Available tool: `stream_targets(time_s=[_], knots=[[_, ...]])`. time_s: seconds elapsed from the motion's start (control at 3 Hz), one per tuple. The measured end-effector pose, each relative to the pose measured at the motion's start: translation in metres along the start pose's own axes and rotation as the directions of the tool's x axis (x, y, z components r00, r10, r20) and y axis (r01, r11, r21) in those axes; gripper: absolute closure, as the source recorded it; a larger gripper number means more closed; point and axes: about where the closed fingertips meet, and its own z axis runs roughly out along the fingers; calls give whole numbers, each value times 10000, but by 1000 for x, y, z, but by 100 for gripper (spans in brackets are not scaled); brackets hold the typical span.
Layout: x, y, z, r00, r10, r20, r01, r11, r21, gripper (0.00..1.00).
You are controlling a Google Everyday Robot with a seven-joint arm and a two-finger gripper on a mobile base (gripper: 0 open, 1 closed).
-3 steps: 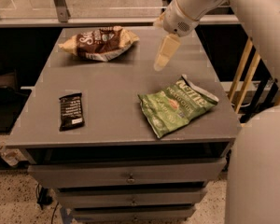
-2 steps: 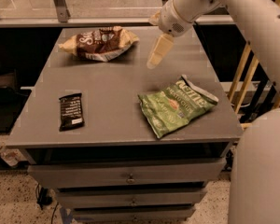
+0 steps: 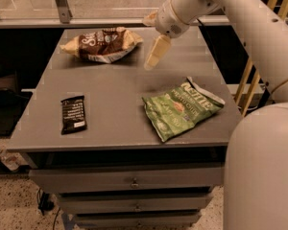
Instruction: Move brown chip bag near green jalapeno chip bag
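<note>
a grey table [image 3: 125, 97] with drawers [image 3: 134, 180] beneath stands on a speckled floor [image 3: 14, 210], and a metal rail [image 3: 86, 22] runs behind it. the brown chip bag [image 3: 102, 44] lies at the table's far left, and the green jalapeno chip bag [image 3: 182, 110] lies flat near the right front edge, well apart from it. a black wrapped bar [image 3: 73, 114] sits at front left. the end effector [image 3: 153, 55] hangs over the table just right of the brown bag, clear of both bags; it is fully apart
</note>
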Motion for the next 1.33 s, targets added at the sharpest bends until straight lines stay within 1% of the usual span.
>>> stream_targets(time_s=[0.33,0.67,1.0,1.33], knots=[[-1,-2,4,9999,4,-126,-1,9996,280,0],[-4,-12,8,9998,-84,-168,102,9934,1142,0],[-9,-28,17,9995,-329,12,321,9818,1871,0],[-11,-46,32,9980,-614,156,563,9727,2252,0]])
